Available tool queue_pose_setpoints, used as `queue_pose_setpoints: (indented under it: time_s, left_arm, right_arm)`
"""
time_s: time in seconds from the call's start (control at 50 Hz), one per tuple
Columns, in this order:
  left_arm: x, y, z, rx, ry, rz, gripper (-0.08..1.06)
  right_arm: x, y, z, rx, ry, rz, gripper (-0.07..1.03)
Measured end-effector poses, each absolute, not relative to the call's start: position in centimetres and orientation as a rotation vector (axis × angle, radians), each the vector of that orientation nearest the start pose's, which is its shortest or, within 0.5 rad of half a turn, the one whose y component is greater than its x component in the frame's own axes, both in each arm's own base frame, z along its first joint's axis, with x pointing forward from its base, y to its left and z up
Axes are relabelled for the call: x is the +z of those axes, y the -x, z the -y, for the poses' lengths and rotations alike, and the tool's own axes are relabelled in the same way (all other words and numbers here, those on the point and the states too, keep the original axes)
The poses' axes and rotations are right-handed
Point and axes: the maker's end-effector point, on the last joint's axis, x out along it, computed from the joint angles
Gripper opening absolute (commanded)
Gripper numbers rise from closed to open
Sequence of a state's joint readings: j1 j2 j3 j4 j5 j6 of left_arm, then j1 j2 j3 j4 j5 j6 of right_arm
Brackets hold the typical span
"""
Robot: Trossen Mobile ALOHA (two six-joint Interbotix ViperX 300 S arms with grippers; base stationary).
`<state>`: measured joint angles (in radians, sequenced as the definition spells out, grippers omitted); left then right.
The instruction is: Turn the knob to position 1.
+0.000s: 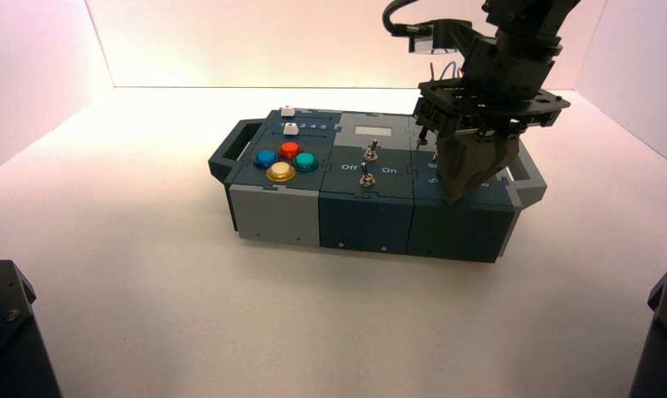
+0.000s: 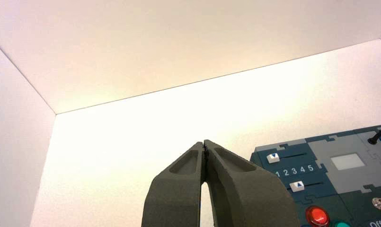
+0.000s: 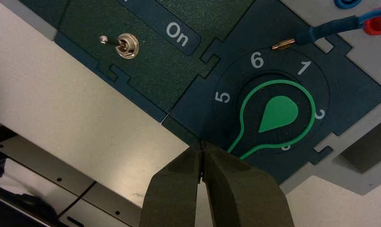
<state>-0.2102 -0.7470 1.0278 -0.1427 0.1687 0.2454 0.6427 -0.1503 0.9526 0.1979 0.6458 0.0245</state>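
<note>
A dark blue box [image 1: 371, 207] is sitting on a white table [image 1: 147, 290]. The green teardrop knob [image 3: 278, 113] is lying in a numbered dial on the box's right end. Its tip is pointing between the 5 and a partly hidden number, its long axis running from there toward the 1 and 2.

The right gripper [image 3: 202, 144] is hanging just over the dial's edge, beside the knob's tip, fingers clenched together on nothing. A blue wire's [image 3: 321, 30] metal end is lying near the 6. A metal toggle switch [image 3: 124, 46] is standing beside the "On" label.

The left gripper [image 2: 205, 144], also clenched on nothing, is hovering well left of the box.
</note>
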Motion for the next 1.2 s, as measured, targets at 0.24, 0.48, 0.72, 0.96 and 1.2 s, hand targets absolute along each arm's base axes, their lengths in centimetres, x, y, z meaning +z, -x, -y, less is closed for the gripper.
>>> queue_pose_setpoints:
  time_s: [0.24, 0.48, 0.72, 0.96, 1.2]
  left_arm:
    - [22.6, -28.0, 6.8, -0.266, -0.148, -0.44, -0.03]
    - [22.5, -27.9, 7.3, -0.284, -0.15, -0.442, -0.03]
    - [22.3, -27.7, 7.9, -0.304, -0.156, -0.45, -0.03]
    - [21.0, -27.2, 9.5, -0.369, -0.178, -0.518, -0.03]
    - [19.3, -27.0, 10.9, -0.428, -0.216, -0.659, -0.03]
  right_arm:
    - [4.2, -18.8, -16.3, 0.476, 0.224, -1.458, -0.02]
    - [4.5, -19.7, -15.8, 0.451, 0.199, -1.447, -0.02]
    - [4.8, -20.1, -15.5, 0.44, 0.184, -1.438, -0.02]
    - [4.7, -20.1, -15.5, 0.436, 0.181, -1.441, -0.02]
    - [4.7, -20.1, -15.4, 0.431, 0.178, -1.446, -0.02]
